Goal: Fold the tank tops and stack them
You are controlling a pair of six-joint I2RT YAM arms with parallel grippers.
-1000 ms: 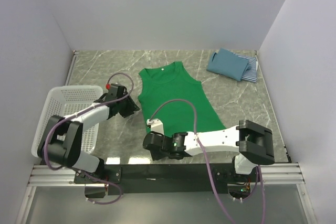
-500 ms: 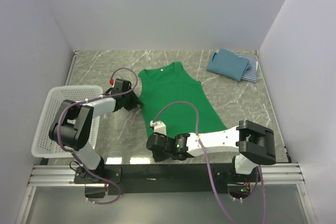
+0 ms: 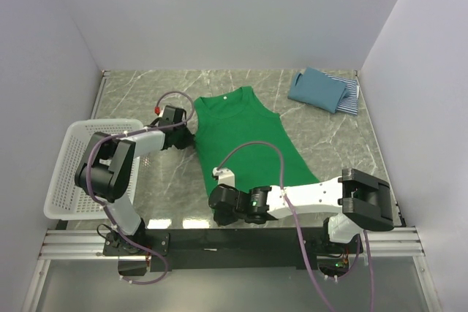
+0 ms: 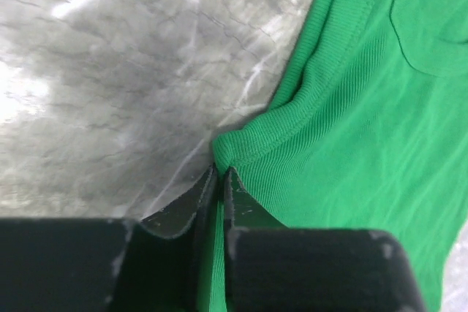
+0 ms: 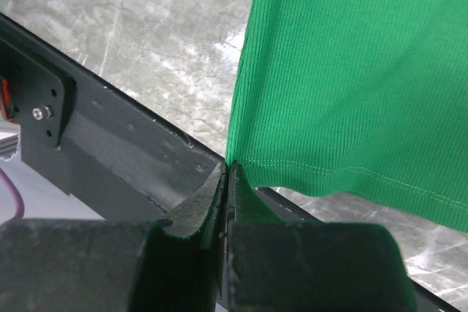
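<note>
Pinching the green tank top (image 3: 245,144), your left gripper (image 4: 221,173) jaws clench its armhole edge, right gripper (image 5: 227,169) jaws its hem corner; it lies unfolded on the bench (image 3: 131,96). Teal top (image 3: 314,89) and striped top (image 3: 353,99) sit folded at one o'clock.

The white-shelled, black-jointed left arm (image 3: 142,142) and matching right arm (image 3: 314,195) each trail a looping purple cable (image 3: 252,143); their tapering fingers (image 4: 179,213) are matte black.
</note>
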